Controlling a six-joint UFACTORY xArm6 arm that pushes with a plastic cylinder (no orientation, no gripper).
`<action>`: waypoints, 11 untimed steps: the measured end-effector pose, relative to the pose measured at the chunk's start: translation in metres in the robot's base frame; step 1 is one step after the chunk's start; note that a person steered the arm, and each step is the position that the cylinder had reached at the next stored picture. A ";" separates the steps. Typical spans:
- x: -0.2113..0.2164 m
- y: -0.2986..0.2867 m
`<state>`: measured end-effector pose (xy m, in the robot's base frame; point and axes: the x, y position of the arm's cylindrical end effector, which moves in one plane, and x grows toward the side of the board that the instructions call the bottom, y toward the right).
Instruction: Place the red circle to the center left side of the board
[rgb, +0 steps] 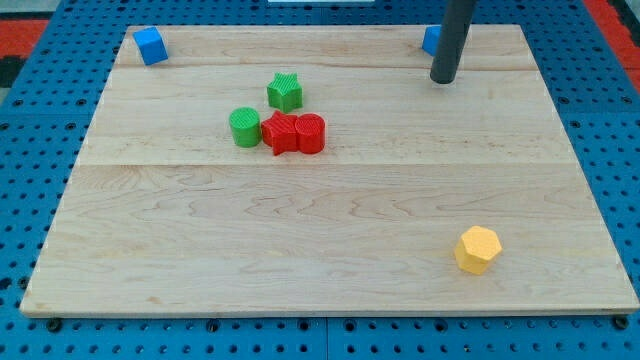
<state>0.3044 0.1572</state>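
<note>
The red circle (311, 133) lies a little left of the board's middle, touching a red star-like block (281, 133) on its left. A green circle (244, 127) touches that red block's left side. A green star (285, 91) sits just above the cluster. My tip (443, 79) stands near the view's top right, far to the right of and above the red circle, touching no block in the cluster.
A blue block (150, 45) sits at the board's top left corner. Another blue block (431, 40) is partly hidden behind the rod at the top right. A yellow hexagon (477, 249) lies at the lower right. The wooden board (330, 280) rests on a blue pegboard.
</note>
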 end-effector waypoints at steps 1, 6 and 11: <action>0.007 0.000; 0.068 -0.142; 0.155 -0.235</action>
<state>0.4590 -0.0778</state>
